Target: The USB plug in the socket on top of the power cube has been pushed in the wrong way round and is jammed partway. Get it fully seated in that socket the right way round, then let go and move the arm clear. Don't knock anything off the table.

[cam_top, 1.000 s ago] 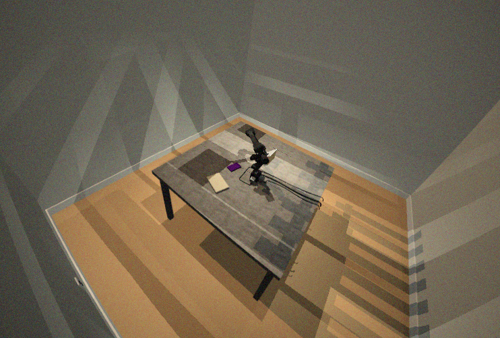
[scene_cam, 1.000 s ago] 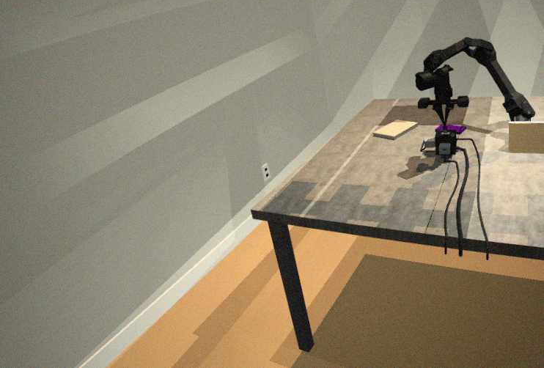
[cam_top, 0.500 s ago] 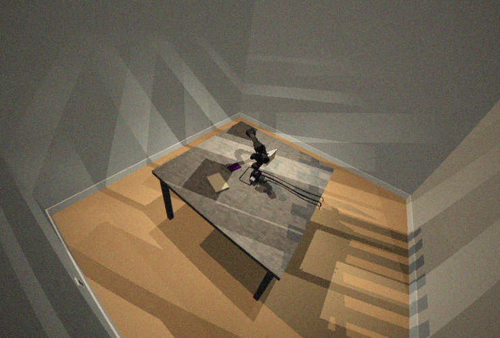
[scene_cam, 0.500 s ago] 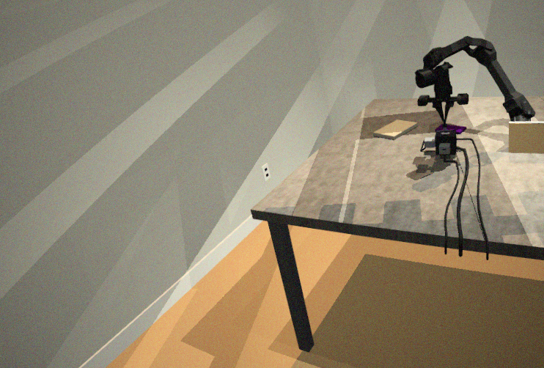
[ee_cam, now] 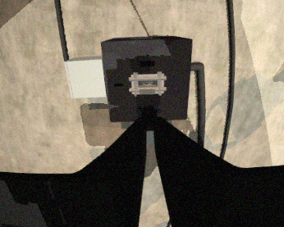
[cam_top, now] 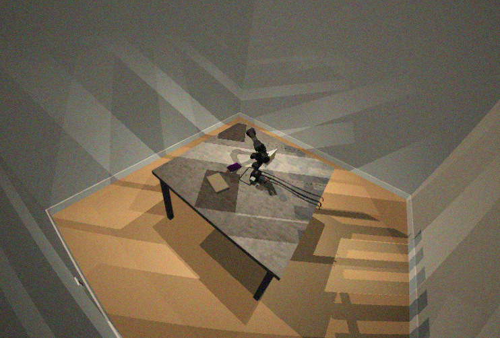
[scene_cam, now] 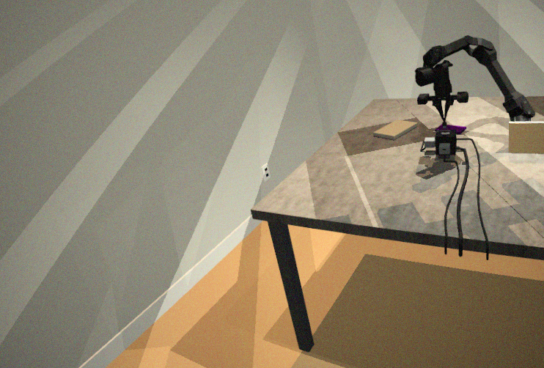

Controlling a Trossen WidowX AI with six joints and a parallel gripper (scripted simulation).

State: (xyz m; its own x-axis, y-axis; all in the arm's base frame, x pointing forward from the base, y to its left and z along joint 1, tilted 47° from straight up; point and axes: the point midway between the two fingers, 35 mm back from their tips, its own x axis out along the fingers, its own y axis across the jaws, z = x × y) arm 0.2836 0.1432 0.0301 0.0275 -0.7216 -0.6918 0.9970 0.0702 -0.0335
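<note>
The black power cube (scene_cam: pixel 440 142) (ee_cam: pixel 176 103) stands on the table. The pale-rimmed socket (ee_cam: pixel 148 83) on its top shows uncovered in the wrist view, with a dark slot inside. My gripper (scene_cam: pixel 444 120) (ee_cam: pixel 149 124) is shut on the small dark USB plug (ee_cam: pixel 148 110) and holds it over the near part of the cube's top, beside the socket. In the exterior view the fingertips are just above the cube. The plug's metal end and which way round it faces cannot be made out. The top view is too far off to show the plug.
A white block (ee_cam: pixel 85 78) (scene_cam: pixel 429 142) sticks out of the cube's left side. Dark cables (ee_cam: pixel 230 66) (scene_cam: pixel 463 186) run around the cube and over the table edge. A purple item (cam_top: pixel 234 167) (scene_cam: pixel 458 129), a tan book (cam_top: pixel 217 182) (scene_cam: pixel 395 129) and a tan box (scene_cam: pixel 526 137) also stand or lie on the table.
</note>
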